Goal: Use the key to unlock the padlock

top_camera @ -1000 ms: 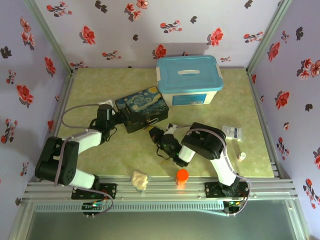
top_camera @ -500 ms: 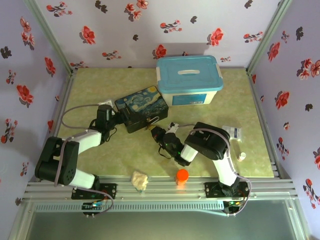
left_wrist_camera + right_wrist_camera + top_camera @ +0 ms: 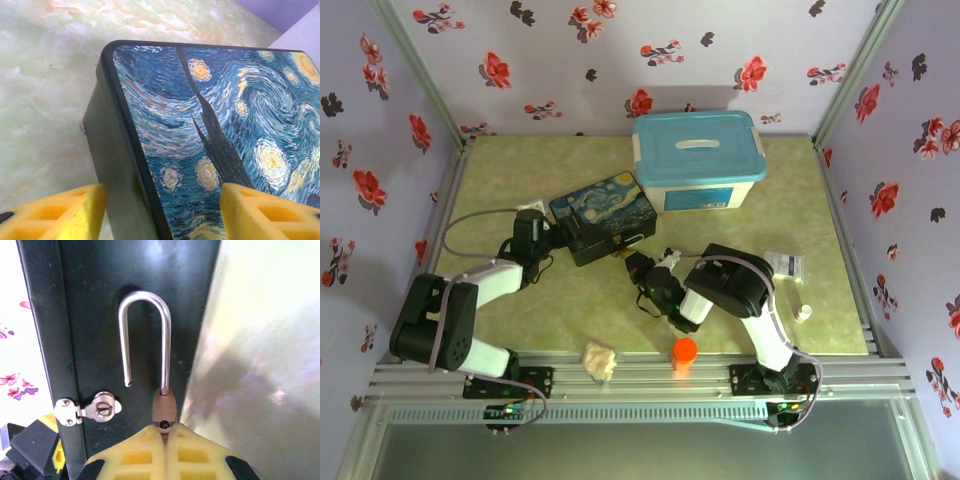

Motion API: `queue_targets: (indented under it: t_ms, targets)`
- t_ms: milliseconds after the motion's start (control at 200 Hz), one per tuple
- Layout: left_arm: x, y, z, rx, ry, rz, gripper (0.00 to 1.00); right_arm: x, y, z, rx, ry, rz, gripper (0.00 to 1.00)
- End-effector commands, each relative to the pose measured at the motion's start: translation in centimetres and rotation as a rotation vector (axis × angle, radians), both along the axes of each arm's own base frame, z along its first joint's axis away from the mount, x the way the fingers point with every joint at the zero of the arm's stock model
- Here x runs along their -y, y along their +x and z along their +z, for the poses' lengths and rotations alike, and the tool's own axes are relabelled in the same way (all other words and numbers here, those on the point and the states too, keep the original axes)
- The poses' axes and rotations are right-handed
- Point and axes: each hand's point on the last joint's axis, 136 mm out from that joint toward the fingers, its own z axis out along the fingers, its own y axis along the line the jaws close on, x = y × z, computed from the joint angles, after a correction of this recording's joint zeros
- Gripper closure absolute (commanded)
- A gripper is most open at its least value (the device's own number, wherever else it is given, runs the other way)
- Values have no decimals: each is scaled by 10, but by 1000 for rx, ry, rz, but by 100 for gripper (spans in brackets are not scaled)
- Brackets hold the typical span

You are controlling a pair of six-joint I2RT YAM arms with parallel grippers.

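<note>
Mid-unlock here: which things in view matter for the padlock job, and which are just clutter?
Job: padlock, open, in right tool; painted box straddled by left tool.
Lying about: blue-lidded bin, orange cap, crumpled wad, packet.

The padlock [image 3: 164, 410] is held just before the box [image 3: 603, 215], itself left-front of the tub [image 3: 698, 160].

My right claw [image 3: 165, 432] and left claw [image 3: 162, 200] wear yellow pads. The padlock [image 3: 164, 407] is brass, its shackle [image 3: 145, 295] silver. The painted box [image 3: 210, 115] swirls deep blue with yellow stars over black sides; its latch [image 3: 92, 409] is silver. The desk [image 3: 40, 75] is pale green marble, and the walls [image 3: 570, 50] are lilac with red and black flowers.
</note>
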Motion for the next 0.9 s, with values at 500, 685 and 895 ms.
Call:
queue_targets:
  t_ms: [500, 685, 895]
  targets:
    - [-6, -20, 31, -32, 22, -28, 29, 70, -59, -55, -415, -486, 581, 100]
    - [-7, -27, 43, -10, 12, -35, 29, 100, -59, -40, -442, -527, 644, 100]
    - [-6, -33, 39, -25, 11, -51, 29, 90, -30, -6, -301, -772, 602, 59]
